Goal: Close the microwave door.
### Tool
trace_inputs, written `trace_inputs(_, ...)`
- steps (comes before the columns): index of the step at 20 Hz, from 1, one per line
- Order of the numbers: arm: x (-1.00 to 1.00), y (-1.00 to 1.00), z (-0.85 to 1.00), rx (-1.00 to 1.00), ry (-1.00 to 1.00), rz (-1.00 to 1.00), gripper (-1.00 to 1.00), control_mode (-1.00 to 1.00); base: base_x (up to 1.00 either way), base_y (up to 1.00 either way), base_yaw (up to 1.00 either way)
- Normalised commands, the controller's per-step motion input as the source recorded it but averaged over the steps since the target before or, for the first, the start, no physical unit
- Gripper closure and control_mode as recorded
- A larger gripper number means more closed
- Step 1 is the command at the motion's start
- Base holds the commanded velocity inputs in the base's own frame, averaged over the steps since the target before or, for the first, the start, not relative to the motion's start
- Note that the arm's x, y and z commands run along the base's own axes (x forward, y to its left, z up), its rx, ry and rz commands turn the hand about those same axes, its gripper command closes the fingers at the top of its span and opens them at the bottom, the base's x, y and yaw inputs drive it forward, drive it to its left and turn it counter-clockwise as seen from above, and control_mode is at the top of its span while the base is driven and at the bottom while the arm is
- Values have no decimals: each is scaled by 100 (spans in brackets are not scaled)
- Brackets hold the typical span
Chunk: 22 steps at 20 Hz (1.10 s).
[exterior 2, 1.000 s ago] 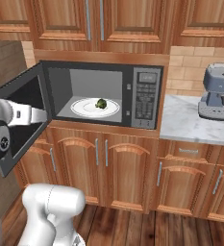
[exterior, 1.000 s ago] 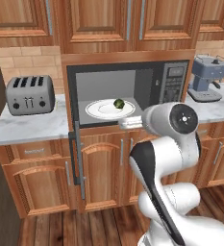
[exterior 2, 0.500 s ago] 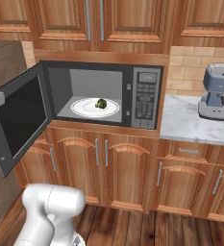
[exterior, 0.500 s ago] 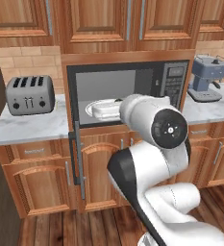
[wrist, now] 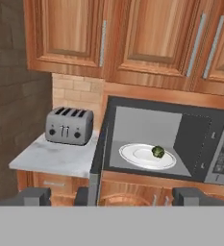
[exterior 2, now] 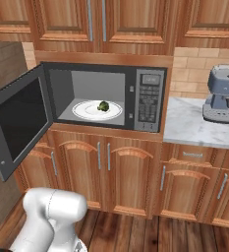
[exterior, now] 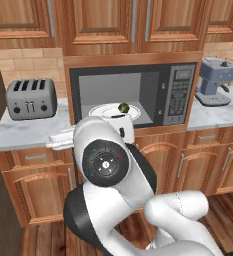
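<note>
The arm has swung across in the last second. In the left base view it stood at the lower right of the frame a moment ago. Now its big round joint sits low in the centre, and the white hand reaches out to the left, below the toaster (exterior: 31, 98). In the right base view the arm has gone from the left edge, where it was close to the door (exterior 2: 20, 123).

The door itself has not moved. It hangs wide open at the left of the right base view, black inner face showing, well clear of the microwave (exterior 2: 106, 96). A plate (exterior 2: 97, 109) with something small and green on it sits inside.

In the hand view the claw (wrist: 112, 197) is spread, its two dark tips far apart at the bottom of the frame and holding nothing. The door shows edge-on just left of centre, rising from between the tips. It seems to lie just ahead of the claw, though I cannot tell whether anything touches it.

So the hand looks to be still passing in front of the door's free edge, on its way round to the outer side and not yet ready to push, with the closing still to do.
</note>
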Motion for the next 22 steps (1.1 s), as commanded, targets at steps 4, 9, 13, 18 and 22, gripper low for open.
trace_inputs(4,25,60,-29,-14,0,-2,-100,-100,0,0,0)
trace_inputs(9,58,76,-26,-21,0,-12,-100,-100,0,0,0)
trace_inputs(13,45,50,-37,-19,-4,-16,-100,-100,0,0,0)
trace_inputs(18,24,37,-69,-23,-16,-21,-100,-100,0,0,0)
trace_inputs(22,29,15,-55,-27,-17,-27,-100,-100,0,0,0)
